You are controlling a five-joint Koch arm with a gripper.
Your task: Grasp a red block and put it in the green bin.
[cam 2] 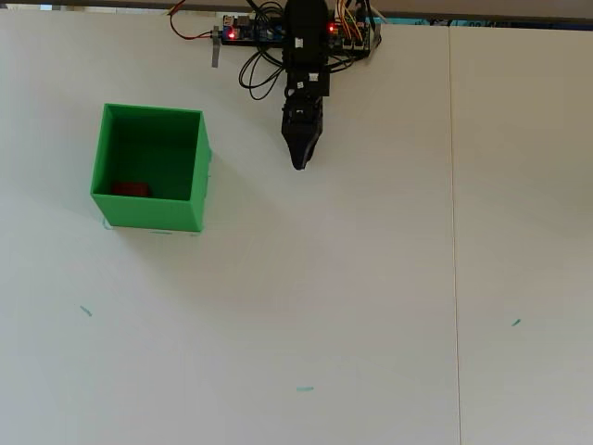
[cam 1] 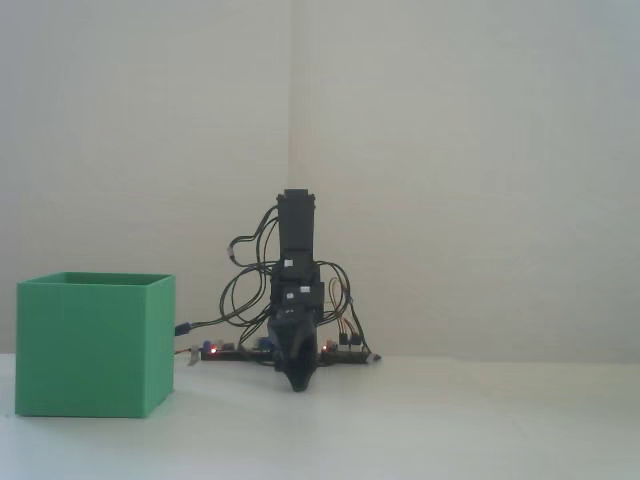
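One arm, folded at its base. Fixed view: gripper (cam 1: 297, 385) points down, jaw state unclear; green bin (cam 1: 92, 345) well left. Overhead view: red block (cam 2: 131, 189) lies inside the bin's near-left corner, long axis left-right; gripper (cam 2: 298, 165) well right, holding nothing visible.

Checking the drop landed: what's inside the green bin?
Overhead view: the red block lies on the floor of the green bin, near its lower-left corner. In the fixed view the bin's walls hide it.

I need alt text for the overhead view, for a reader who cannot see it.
A red block lies inside the green bin at left. The black arm's gripper rests folded near its base at top centre, holding nothing.
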